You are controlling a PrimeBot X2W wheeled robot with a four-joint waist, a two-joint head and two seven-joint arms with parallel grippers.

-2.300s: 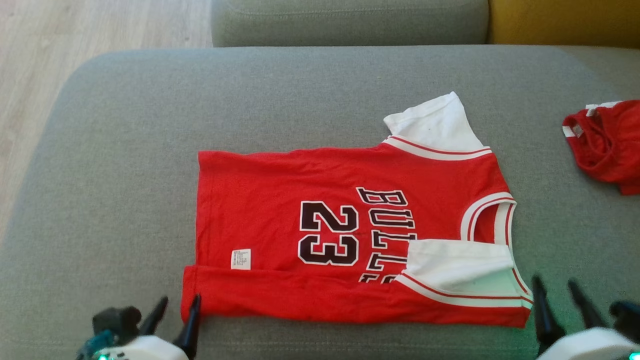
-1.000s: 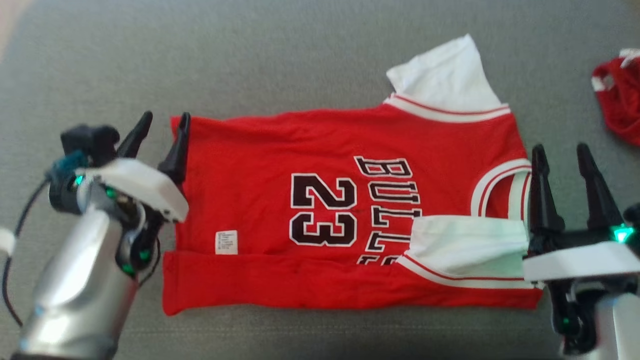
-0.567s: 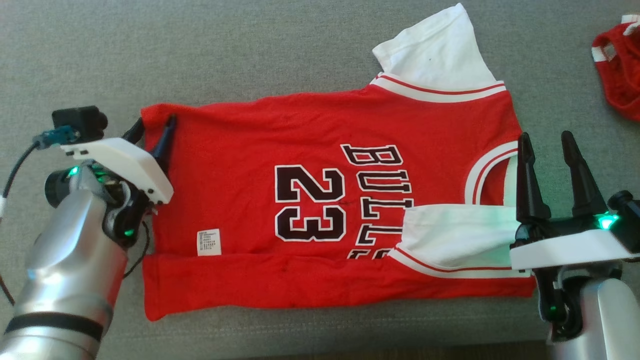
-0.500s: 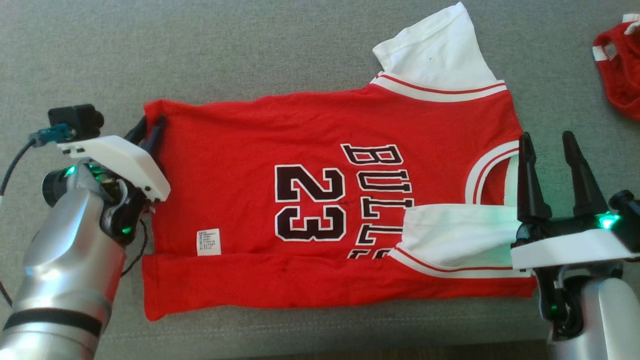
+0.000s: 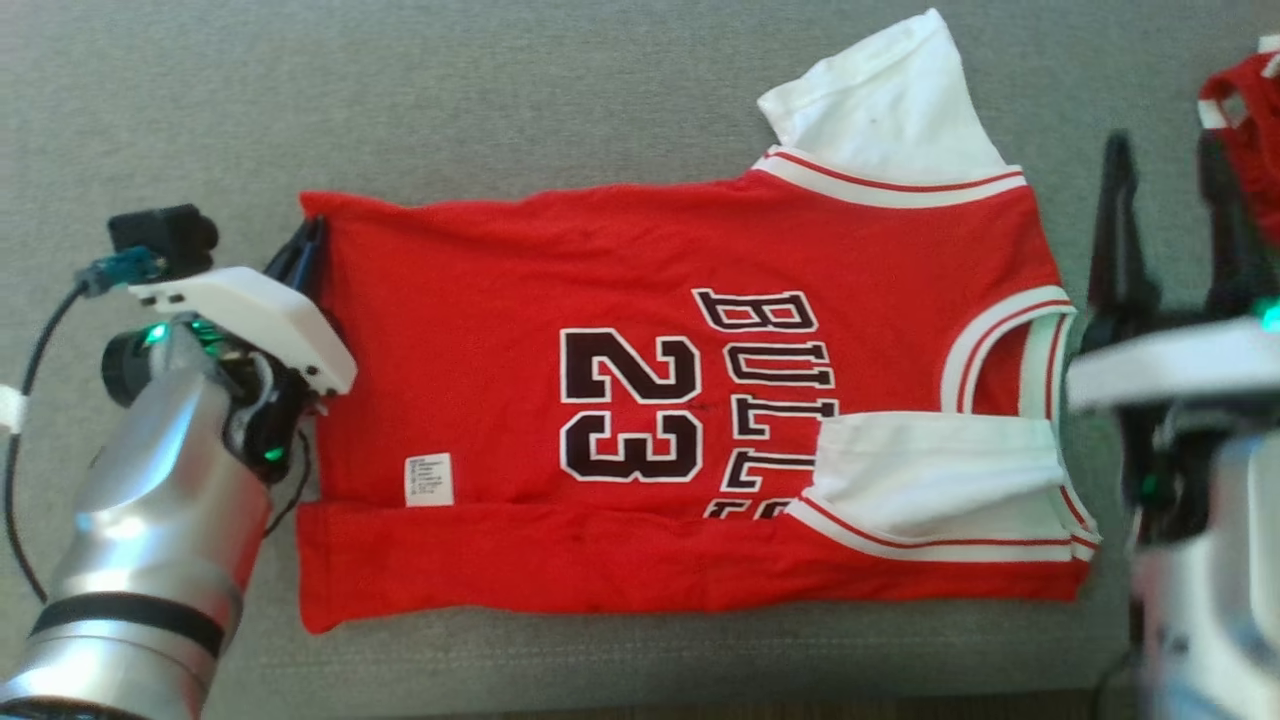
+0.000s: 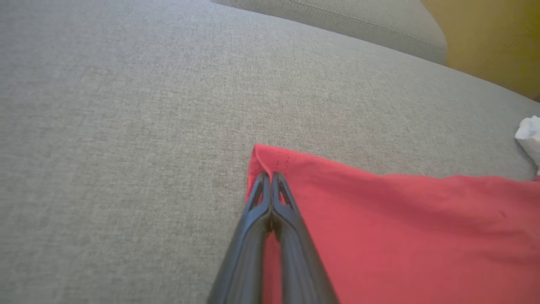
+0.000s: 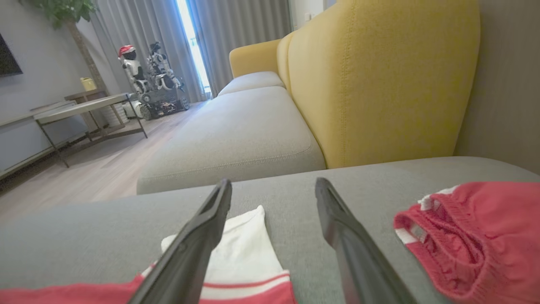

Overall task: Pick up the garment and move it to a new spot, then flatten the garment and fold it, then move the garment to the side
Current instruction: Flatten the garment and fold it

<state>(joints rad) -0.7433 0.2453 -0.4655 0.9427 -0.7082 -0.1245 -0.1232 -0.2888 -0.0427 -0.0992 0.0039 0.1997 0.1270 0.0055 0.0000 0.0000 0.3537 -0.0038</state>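
A Bulls jersey [image 5: 650,400] corner is pinched by the closed left claw [image 5: 312,240]; the right claw [image 5: 1165,145] is held wide, empty; red garment [image 5: 1250,150] at three o'clock.

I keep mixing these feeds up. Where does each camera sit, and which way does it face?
Head view: on the head, looking down at the red jersey on the grey cushion; left claw, right claw and forearms show.
Left wrist view: on the left wrist, looking along its shut claw pinching the jersey's hem corner.
Right wrist view: on the right wrist, looking along its open claw past the white sleeve toward the yellow sofa back.
Shared: head and right wrist views show the second red garment.
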